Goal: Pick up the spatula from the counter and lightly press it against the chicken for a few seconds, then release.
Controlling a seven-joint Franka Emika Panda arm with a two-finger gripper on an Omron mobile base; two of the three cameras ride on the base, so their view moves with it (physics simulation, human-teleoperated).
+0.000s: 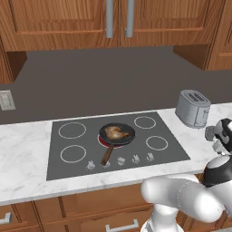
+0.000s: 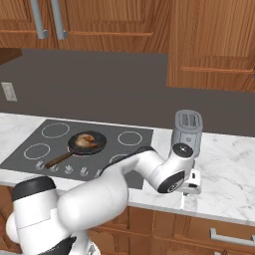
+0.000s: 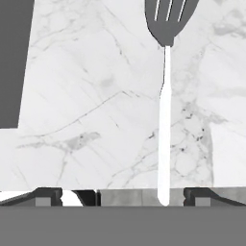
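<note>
The spatula [image 3: 164,125] lies flat on the white marble counter [image 3: 86,96], its white handle running toward me and its dark slotted head at the far end. My gripper [image 3: 124,196] hangs open just above the handle's near end, which sits between the fingertips, closer to the right one [image 3: 199,194]. Nothing is gripped. In the base views the gripper [image 2: 191,190] points down at the counter in front of the toaster, right of the cooktop. The browned chicken [image 1: 116,132] [image 2: 87,140] rests in a black frying pan [image 1: 128,134] [image 2: 99,143] on the cooktop.
A silver toaster [image 1: 193,108] [image 2: 188,128] stands just behind my hand. The pan's wooden handle [image 1: 107,155] points toward the counter's front edge. The dark cooktop [image 1: 90,140] [image 3: 14,62] lies left of the spatula. Wooden cabinets hang overhead.
</note>
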